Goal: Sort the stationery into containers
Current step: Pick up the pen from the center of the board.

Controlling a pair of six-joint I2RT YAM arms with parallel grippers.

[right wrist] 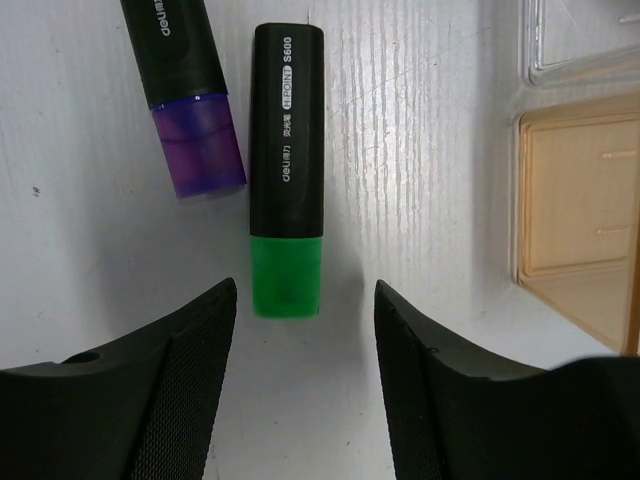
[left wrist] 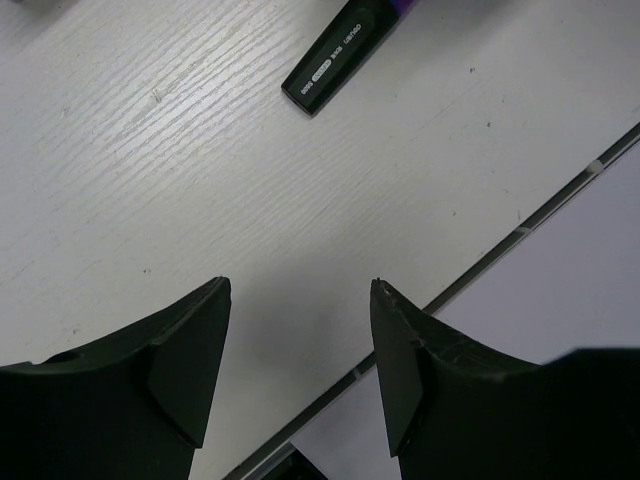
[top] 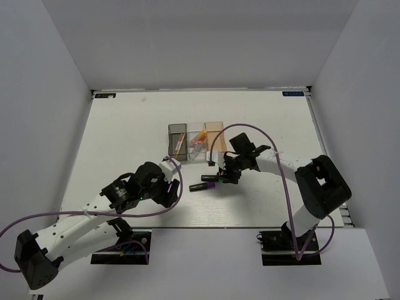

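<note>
We are holding our right gripper [right wrist: 302, 292] open and empty over the green marker [right wrist: 287, 150]. Our left gripper [left wrist: 300, 288] is hanging open and empty near it.

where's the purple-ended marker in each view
top external: purple-ended marker lies mid-table, nearer than the containers.
left wrist: marker at the top edge, right of middle.
right wrist: marker in the upper left corner.
shared landmark: green-ended marker beside it, in top external and right wrist views; absent from left wrist.
</note>
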